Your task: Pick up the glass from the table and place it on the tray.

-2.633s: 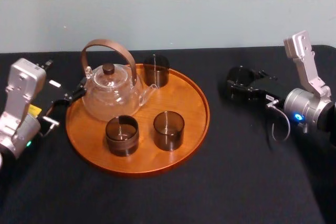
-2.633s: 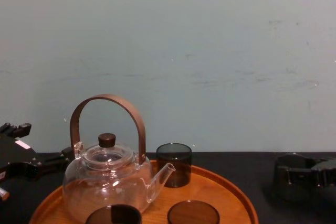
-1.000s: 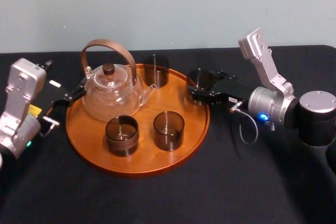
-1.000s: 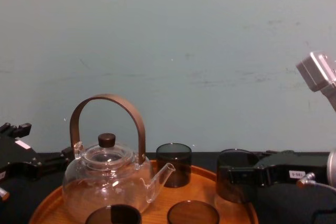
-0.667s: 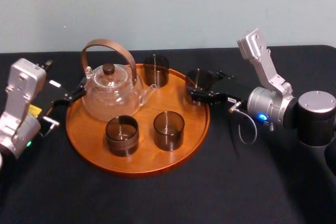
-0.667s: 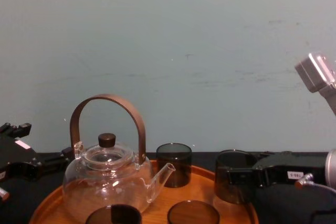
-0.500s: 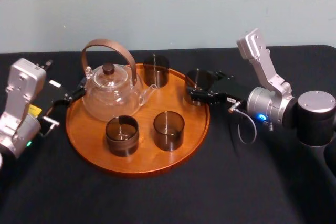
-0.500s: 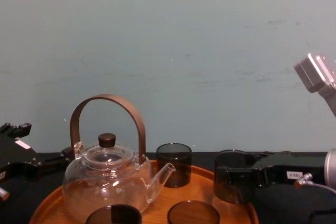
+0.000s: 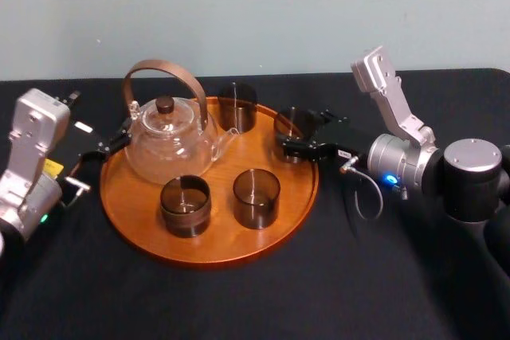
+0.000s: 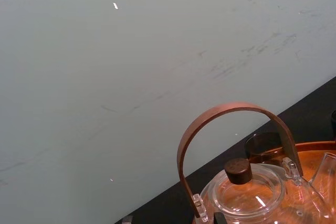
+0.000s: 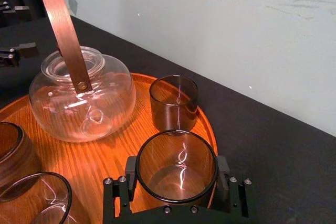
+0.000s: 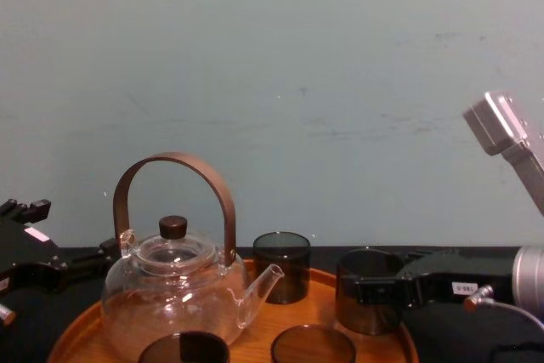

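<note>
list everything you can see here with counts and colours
table: one, black cloth, under everything
tray: one, round orange-brown wood, centre-left of the table
teapot: one, clear glass with brown handle and knob, on the tray's left half
held glass: one, smoky dark, at the tray's right side inside the rim
other glasses: three, smoky dark, on the tray; one at the far rim, two at the near side
wall: one, pale blue-green, behind the table
left gripper: one, black, by the tray's left rim, idle
right gripper: one, black, shut on the held glass

soft even light; small glints on the teapot (image 11: 79, 98), tray (image 11: 105, 153) glowing warm.
</note>
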### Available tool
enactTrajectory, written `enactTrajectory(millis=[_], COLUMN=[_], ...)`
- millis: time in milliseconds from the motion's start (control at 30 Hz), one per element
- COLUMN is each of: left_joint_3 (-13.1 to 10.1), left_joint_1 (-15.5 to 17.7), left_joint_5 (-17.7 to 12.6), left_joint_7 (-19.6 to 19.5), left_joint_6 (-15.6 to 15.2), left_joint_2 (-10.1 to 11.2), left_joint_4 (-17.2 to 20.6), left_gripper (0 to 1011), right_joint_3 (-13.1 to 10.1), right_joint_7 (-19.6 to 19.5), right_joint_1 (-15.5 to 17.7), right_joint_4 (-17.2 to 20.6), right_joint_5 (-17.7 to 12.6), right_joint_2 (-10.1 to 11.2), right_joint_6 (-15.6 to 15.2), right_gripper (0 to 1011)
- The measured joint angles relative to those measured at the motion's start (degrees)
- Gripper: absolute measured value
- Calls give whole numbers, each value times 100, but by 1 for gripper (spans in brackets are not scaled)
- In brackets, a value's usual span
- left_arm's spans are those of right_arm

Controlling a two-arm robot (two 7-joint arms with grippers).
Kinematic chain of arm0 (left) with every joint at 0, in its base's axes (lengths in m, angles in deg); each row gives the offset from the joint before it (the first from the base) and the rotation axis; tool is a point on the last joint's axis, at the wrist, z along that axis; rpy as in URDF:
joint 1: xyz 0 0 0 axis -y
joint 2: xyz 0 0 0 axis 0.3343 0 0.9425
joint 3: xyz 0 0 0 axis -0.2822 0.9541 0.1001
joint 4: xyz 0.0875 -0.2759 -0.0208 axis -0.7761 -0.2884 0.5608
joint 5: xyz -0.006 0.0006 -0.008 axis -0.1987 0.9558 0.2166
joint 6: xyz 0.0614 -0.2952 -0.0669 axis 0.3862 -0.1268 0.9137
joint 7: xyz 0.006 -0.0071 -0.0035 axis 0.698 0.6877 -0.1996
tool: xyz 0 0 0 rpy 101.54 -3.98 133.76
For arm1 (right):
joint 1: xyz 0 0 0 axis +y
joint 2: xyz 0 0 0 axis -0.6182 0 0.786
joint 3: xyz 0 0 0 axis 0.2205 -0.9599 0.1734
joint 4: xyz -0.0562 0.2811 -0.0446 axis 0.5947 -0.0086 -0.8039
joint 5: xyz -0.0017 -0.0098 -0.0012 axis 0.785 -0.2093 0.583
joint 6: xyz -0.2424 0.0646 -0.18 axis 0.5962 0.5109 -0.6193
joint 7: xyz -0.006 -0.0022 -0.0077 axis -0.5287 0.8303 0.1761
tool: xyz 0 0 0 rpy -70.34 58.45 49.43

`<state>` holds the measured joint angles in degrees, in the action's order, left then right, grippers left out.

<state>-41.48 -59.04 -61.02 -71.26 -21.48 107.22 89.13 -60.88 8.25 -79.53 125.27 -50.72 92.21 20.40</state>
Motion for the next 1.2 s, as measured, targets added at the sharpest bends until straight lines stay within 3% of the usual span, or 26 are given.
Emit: enactTrajectory(millis=[1200], left_joint_3=[0], left_joint_1=[0], left_joint_5=[0], left_joint_7=[0], left_joint_6=[0], left_joint_2=[0], left_joint_4=[0], left_gripper=[1001], right_joint_3=[141], right_joint_7=[64], right_joint_1=[-141], right_joint_4=[-367], right_joint_5=[131], right_joint_2=[-205], right_joint_6=[113], right_gripper=[900])
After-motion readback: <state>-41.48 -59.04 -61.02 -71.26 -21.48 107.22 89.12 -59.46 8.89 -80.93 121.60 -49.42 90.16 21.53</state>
